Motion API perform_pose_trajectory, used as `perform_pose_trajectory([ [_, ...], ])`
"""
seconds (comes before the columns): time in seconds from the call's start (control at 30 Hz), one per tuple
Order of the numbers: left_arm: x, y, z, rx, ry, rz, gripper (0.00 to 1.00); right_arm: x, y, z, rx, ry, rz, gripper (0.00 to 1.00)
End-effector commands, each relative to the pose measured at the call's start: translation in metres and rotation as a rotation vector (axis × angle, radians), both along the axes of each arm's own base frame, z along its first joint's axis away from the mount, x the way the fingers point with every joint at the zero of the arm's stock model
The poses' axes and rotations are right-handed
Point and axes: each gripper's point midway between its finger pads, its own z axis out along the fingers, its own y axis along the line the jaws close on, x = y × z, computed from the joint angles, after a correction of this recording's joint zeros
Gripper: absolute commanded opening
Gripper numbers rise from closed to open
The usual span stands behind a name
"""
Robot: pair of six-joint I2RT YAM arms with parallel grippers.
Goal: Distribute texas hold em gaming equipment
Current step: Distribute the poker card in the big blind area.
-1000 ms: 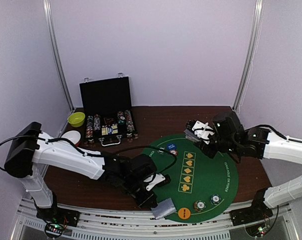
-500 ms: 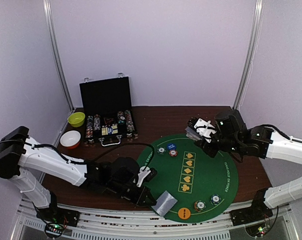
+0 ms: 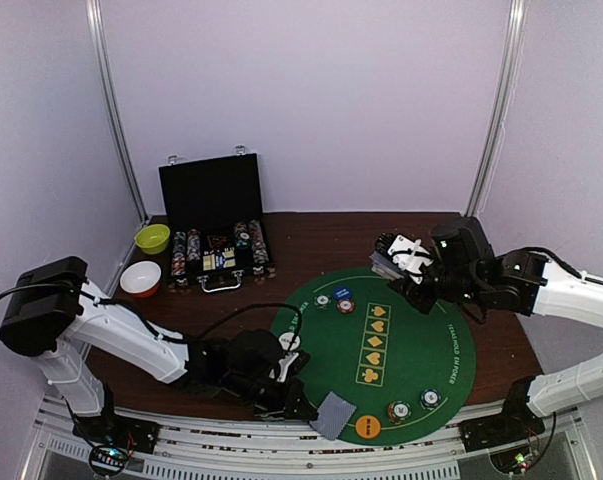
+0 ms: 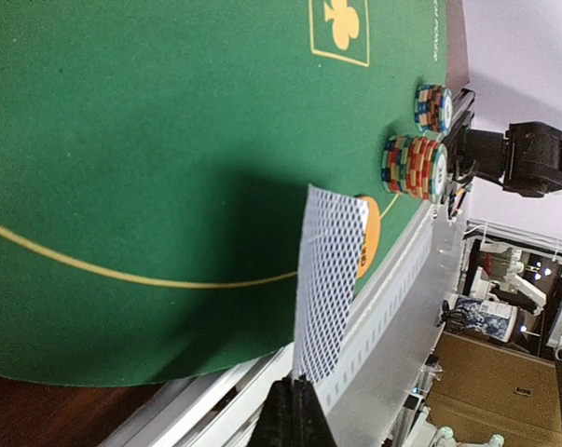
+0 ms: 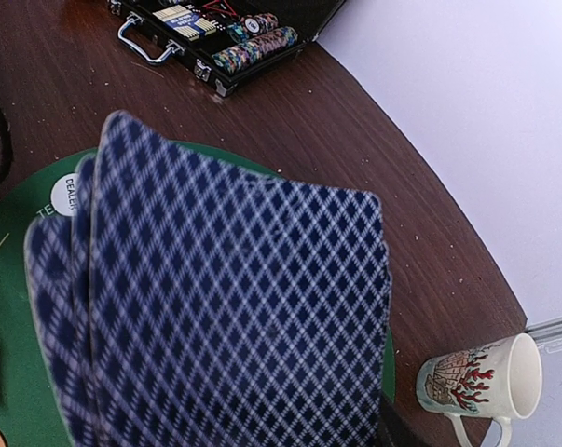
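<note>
One card [image 4: 327, 279] pinched in my left gripper [image 4: 294, 414] at near edge of green mat [image 3: 421, 340], beside orange disc [image 3: 367, 428]; right gripper [image 3: 409, 268] clamps card fan [image 5: 225, 307].

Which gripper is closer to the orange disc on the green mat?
Left. The left gripper, pinching a card, is just beside the orange disc; the right gripper holds fanned cards over the mat, on its far side.

Pincer [image 4: 294, 389] grips a card [image 4: 327, 279] over green mat [image 4: 122, 140]; orange disc [image 4: 370, 244] behind.
</note>
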Motion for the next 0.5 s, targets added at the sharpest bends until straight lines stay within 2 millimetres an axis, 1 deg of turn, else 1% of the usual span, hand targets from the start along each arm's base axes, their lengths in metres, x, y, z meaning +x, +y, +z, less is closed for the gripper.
perform_pose_trajectory([
  [0.0, -0.004, -0.007, 0.006, -0.066, 0.06, 0.022, 0.0, -0.003, 0.0, 0.006, 0.025, -0.022, 0.008, 0.41],
  [0.13, -0.011, -0.013, 0.003, -0.072, 0.082, 0.002, 0.0, -0.005, -0.002, 0.006, 0.014, -0.019, 0.009, 0.41],
  [0.23, -0.012, -0.013, 0.001, -0.067, 0.094, 0.005, 0.0, -0.006, -0.005, 0.008, 0.009, -0.021, 0.004, 0.41],
  [0.3, -0.013, -0.012, 0.0, -0.063, 0.096, 0.008, 0.05, -0.007, -0.006, 0.01, 0.011, -0.026, 0.006, 0.41],
  [0.37, -0.014, -0.011, 0.0, -0.057, 0.098, 0.012, 0.14, -0.007, -0.007, 0.012, 0.015, -0.031, 0.004, 0.41],
  [0.4, -0.014, -0.009, 0.0, -0.053, 0.101, 0.018, 0.16, -0.008, -0.007, 0.012, 0.017, -0.031, 0.005, 0.41],
  [0.47, -0.014, -0.005, -0.001, -0.046, 0.108, 0.037, 0.17, -0.008, -0.007, 0.013, 0.019, -0.031, 0.007, 0.41],
])
